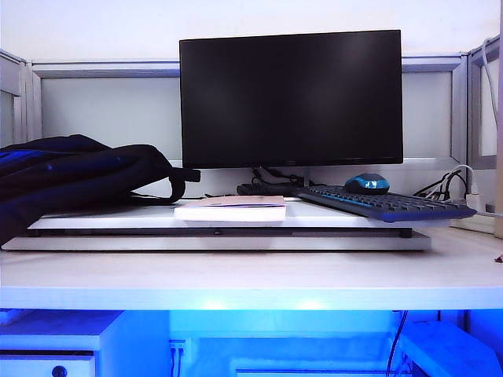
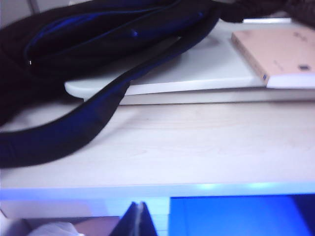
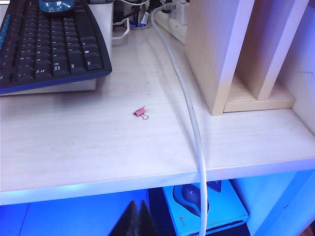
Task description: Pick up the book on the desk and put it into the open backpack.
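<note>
— Where's the thin tan-pink book (image 1: pixel 230 208)?
— Flat on the raised white board (image 1: pixel 118 221), mid-bench, just beside the soft black backpack with blue lining (image 1: pixel 71 174), which lies toward the pale wood-look bench's (image 1: pixel 251 275) left edge.
— And the hands?
— Left hand (image 2: pixel 137 219) and right hand (image 3: pixel 135 220) both hang a little above bench height, fingers pressed together, holding nothing.

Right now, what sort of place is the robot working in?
Probably an office cubicle or study desk: a dark monitor, a keyboard with a mouse on it, and partition panels behind the desk.
</note>
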### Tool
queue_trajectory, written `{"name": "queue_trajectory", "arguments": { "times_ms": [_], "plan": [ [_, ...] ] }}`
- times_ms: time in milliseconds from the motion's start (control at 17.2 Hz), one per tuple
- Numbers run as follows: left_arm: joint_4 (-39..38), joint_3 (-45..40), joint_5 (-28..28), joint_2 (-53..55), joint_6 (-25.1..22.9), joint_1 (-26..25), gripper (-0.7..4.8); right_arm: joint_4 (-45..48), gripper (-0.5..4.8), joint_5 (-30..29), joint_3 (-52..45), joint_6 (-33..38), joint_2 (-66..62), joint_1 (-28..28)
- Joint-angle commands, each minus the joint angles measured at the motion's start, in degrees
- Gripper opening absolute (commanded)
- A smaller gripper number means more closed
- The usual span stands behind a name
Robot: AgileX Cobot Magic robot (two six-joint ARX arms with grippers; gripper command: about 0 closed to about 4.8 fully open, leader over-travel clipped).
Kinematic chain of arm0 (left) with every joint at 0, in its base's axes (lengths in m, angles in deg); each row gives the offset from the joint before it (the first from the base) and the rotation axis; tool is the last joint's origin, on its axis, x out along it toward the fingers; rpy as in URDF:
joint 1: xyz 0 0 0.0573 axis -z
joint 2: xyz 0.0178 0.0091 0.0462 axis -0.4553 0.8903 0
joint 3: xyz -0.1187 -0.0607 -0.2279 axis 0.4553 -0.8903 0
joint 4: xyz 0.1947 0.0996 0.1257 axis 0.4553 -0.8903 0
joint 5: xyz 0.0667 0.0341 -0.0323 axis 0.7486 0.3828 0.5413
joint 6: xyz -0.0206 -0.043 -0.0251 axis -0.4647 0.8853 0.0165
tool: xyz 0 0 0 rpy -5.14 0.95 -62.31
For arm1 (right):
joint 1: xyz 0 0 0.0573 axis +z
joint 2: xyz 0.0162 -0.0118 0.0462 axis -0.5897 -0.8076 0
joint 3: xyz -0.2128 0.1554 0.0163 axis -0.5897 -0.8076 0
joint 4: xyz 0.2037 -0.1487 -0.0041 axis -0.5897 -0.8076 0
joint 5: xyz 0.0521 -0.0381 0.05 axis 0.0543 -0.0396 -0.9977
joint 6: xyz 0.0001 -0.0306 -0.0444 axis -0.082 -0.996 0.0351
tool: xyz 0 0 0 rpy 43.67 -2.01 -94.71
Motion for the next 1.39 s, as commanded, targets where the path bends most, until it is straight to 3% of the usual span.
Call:
{"name": "queue_trajectory", "arguments": {
  "times_ms": [58, 870, 1044, 1217, 1275, 1391],
  "plan": [
    [-0.66, -0.31, 0.46, 0.02, 2.29, -0.02, -0.02, 1.03, -0.05, -1.55, -0.09, 0.20, -0.02, 0.04],
    [0.74, -0.17, 0.39, 0.02, 2.60, -0.02, -0.02, 2.05, -0.05, -5.73, -0.02, 0.22, -0.02, 0.04],
    [6.62, -0.11, 0.31, 0.02, 7.76, -0.02, -0.02, 6.45, -0.05, -10.14, 0.02, 0.96, -0.02, 0.04],
    [15.61, -0.13, -4.94, 0.02, 10.69, -0.02, 0.00, 13.44, -0.05, -13.18, 0.02, 6.49, 0.00, 0.04],
    [18.51, -0.11, -7.87, 0.02, 12.13, -0.02, 0.15, 15.17, -0.03, -13.77, 0.02, 7.82, 0.00, 0.04],
    [22.99, 0.28, -11.87, 0.02, 16.04, 0.00, 0.96, 18.10, 0.39, -13.99, 0.15, 10.29, 0.00, 0.04]
  ]
}}
